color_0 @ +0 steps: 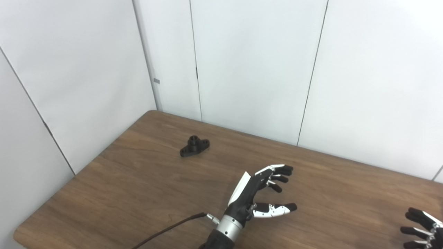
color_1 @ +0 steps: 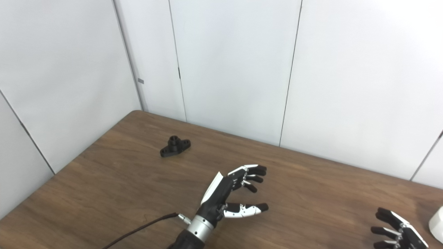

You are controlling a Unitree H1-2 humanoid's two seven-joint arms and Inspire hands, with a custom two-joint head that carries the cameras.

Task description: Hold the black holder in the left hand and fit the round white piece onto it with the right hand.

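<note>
- Far out beyond my left hand (color_0: 258,195) and off to its left sits the black holder (color_0: 194,146), flat on the wooden table (color_0: 121,193), well apart from my fingers. Nothing touches it.
- It looks like a small, rigid moulded part: a flat flange with a hole in each ear and a short round collar standing up in the middle. I judge it light and stiff, not fragile, though its smooth plastic could skid on the wood if I nudge it sideways.
- Best hold, I reckon: pinch across the flange ears from the sides, leaving the collar clear on top so the white piece can go over it.
- Now my left hand: it hovers over the table, fingers apart and lightly curled, thumb stuck out below them, holding nothing. A dark cable (color_0: 169,228) trails off from the wrist.
- Further right, at the bottom corner, my right hand (color_1: 398,231) is only partly in shot; its fingers look apart and empty.
- Just beside that right hand, at the very edge of the right eye view, a rounded white shape (color_1: 436,224) peeks in, probably the round white piece, though too little shows to be sure. It rests on the table, not yet picked up.
</note>
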